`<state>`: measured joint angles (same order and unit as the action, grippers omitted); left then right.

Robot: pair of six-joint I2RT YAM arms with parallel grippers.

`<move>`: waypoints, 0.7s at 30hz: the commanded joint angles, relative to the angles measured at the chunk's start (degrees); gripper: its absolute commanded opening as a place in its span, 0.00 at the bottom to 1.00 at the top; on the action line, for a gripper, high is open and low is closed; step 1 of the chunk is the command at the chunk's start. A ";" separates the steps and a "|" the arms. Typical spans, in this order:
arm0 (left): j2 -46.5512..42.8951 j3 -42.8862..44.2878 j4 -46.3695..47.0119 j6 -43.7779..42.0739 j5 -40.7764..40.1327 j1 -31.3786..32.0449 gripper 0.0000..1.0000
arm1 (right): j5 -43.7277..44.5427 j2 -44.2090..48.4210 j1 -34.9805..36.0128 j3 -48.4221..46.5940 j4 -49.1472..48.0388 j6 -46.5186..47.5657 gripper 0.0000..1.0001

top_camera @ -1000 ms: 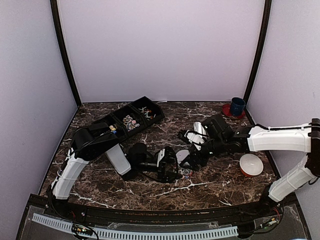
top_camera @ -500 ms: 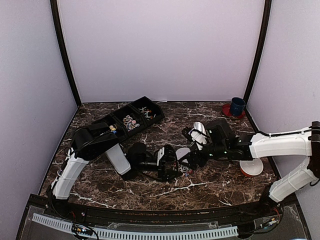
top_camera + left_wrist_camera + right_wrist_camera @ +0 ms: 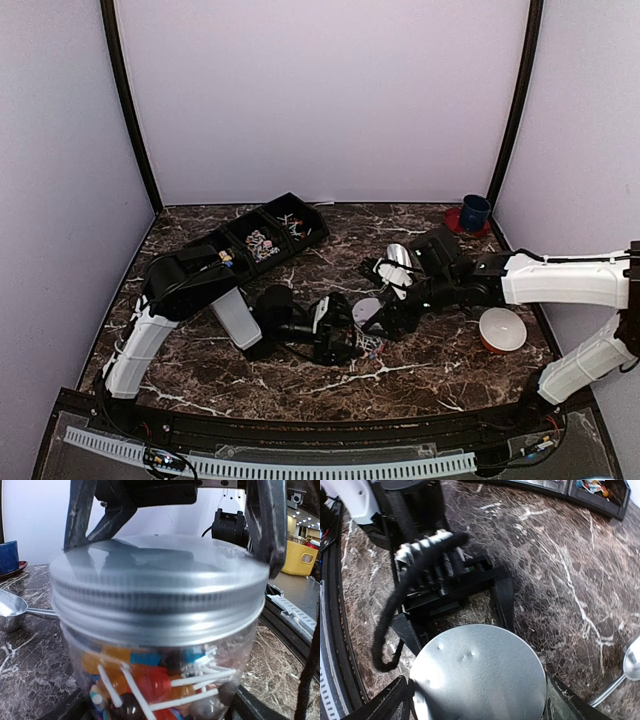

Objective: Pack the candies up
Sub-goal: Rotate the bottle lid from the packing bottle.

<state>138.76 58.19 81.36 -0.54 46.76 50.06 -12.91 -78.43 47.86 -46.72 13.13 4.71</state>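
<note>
Two pincers clamping one candy jar, half hidden

Overhead, both wrists are covering most of the jar (image 3: 235,645), and its base is running off the left wrist view. The left pincer (image 3: 350,340) is gripping the clear wall, jaws spread wide; the right pincer (image 3: 477,702) is clasping the silver lid (image 3: 477,675) just as wide. Through the glass the candies (image 3: 150,680) are showing: orange, red and blue pieces on white sticks. More are sitting in the tray (image 3: 300,210) left of the jar, too small to sort.
</note>
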 commanded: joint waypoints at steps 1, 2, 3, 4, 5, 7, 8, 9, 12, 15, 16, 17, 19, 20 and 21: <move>3.37 -1.84 -7.14 1.94 4.97 -0.92 0.85 | -2.71 1.88 -1.46 -4.75 4.02 7.69 0.85; 3.31 -1.85 -7.10 1.94 5.33 -1.00 0.85 | -3.25 1.74 -1.52 -4.92 4.03 8.50 0.85; 3.35 -1.86 -7.10 2.02 5.57 -1.09 0.85 | -3.74 1.62 -1.55 -5.00 3.81 9.31 0.86; 3.41 -1.85 -7.03 2.09 5.61 -1.17 0.85 | -4.15 1.54 -1.56 -5.20 3.54 9.83 0.86; 3.42 -1.84 -6.94 2.18 5.61 -1.26 0.85 | -4.34 1.38 -1.54 -5.53 3.43 10.09 0.87; 3.40 -1.93 -6.85 2.21 4.88 -1.36 0.85 | -4.54 1.11 -1.70 -6.34 3.83 10.16 0.87; 3.41 -1.98 -6.72 2.21 4.51 -1.44 0.85 | -4.46 1.09 -1.70 -6.56 3.99 9.97 0.87; 3.38 -2.06 -6.60 2.23 4.16 -1.45 0.85 | -4.34 1.16 -1.70 -6.45 3.88 9.64 0.87; 3.57 -2.06 -6.26 2.60 3.09 -1.55 0.86 | -5.38 1.47 -1.63 -4.91 2.78 8.01 0.87; 3.97 -1.84 -5.99 2.90 2.55 -1.55 0.86 | -6.90 2.36 -1.65 -1.81 0.20 5.79 0.87; 3.98 -1.97 -5.66 3.02 2.20 -1.55 0.86 | -6.91 2.66 -1.59 -1.02 -0.56 5.18 0.87; 3.95 -2.12 -5.20 3.19 1.73 -1.55 0.86 | -6.81 2.93 -1.55 -0.34 -1.15 4.61 0.88; 3.97 -2.28 -4.71 3.26 1.05 -1.53 0.87 | -6.33 3.17 -1.56 0.75 -2.15 3.36 0.88; 3.96 -2.29 -4.71 3.26 0.74 -1.54 0.87 | -6.27 3.20 -1.60 1.14 -2.63 2.97 0.88; 3.95 -2.28 -4.72 3.22 0.45 -1.55 0.87 | -6.23 3.11 -1.62 1.31 -2.87 2.68 0.88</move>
<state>138.96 58.11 82.24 0.23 49.28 49.34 -18.33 -76.47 46.41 -46.96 14.28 10.20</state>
